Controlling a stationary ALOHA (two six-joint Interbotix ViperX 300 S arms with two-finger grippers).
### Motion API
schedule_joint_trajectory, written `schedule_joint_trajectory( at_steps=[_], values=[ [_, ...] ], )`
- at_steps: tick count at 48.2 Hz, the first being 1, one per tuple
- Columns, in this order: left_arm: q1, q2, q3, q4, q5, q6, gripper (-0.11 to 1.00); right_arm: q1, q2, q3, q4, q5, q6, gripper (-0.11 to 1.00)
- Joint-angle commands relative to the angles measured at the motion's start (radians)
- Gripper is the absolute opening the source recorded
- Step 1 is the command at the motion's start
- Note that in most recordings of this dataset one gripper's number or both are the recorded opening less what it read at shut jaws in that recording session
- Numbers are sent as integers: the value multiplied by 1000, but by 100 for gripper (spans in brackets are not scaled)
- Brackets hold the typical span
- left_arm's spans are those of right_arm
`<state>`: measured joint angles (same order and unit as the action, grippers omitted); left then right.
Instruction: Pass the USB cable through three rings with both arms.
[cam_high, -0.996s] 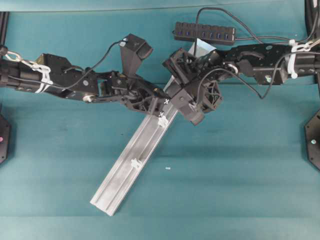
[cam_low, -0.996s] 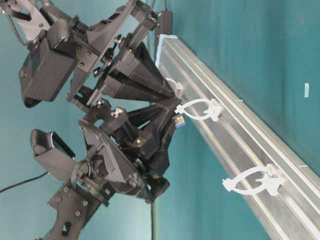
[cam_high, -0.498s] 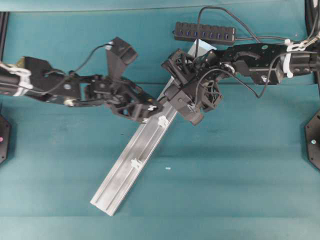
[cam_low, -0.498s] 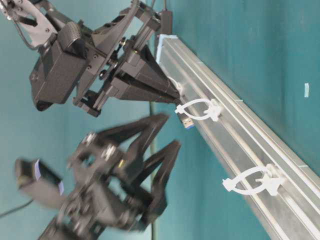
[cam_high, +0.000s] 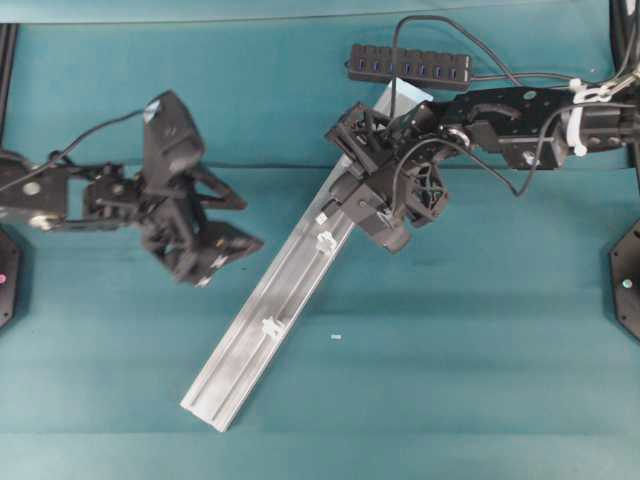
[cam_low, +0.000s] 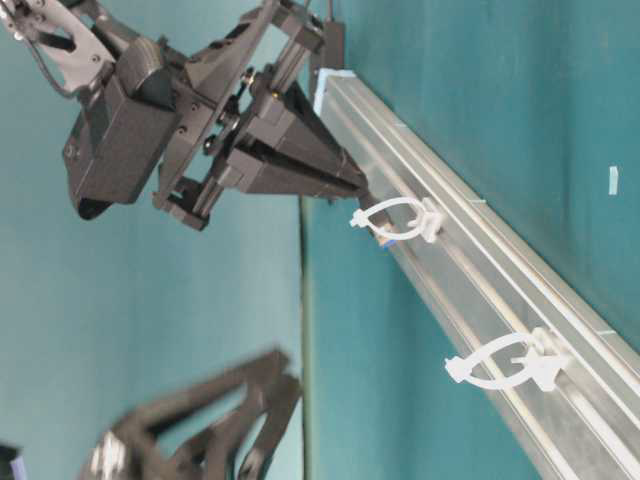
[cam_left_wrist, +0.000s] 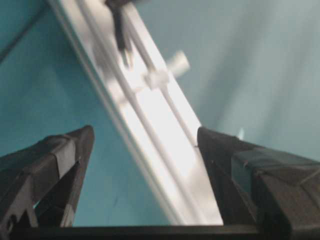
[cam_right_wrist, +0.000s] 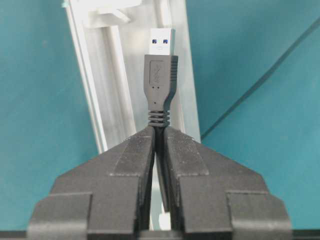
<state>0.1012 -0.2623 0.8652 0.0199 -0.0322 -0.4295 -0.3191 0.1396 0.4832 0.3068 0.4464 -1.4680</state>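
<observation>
USB cable: the USB cable (cam_right_wrist: 160, 82) is pinched just behind its plug by the right claw, with the silvery tip pointing along the rail toward a white clip at the top of the right wrist view.
Right claw: the right claw (cam_right_wrist: 160, 145) is closed tight on the cord, both fingers pressed against it; seen from table level (cam_low: 345, 183) its tip sits just beside the nearest ring.
Left claw: the left claw (cam_high: 225, 225) is spread wide with nothing between its fingers, well apart from the rail on the left of the overhead view.
Three rings: the three rings (cam_high: 324, 241) are whitish loop clips spaced along the rail; two show clearly from table level, and the plug is at the upper one (cam_low: 395, 220), though I cannot tell how far it has entered the loop.
Rail: the silver rail (cam_high: 250, 350) lies diagonally on the teal counter (cam_high: 450, 350).
Hub: a black multi-port hub (cam_high: 408, 66) lies beyond the rail's far end.
</observation>
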Motion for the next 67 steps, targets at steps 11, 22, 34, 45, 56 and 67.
schedule_joint_trajectory(
  at_steps=[11,22,34,45,56,67],
  values=[
    [-9,-133,0,3,25,29,90,5,-25,6,-2,61,11,9],
    [-11,-163,21,3,25,38,90,11,-28,14,-2,64,9,9],
    [-12,-209,49,3,28,40,90,23,-15,6,-2,54,9,9],
    [-23,-244,72,6,28,41,89,46,2,5,-2,55,9,9],
    [-37,-250,78,3,28,41,89,64,5,-3,8,54,9,9],
    [-37,-244,78,3,28,40,89,86,12,-23,41,52,8,9]
  ],
)
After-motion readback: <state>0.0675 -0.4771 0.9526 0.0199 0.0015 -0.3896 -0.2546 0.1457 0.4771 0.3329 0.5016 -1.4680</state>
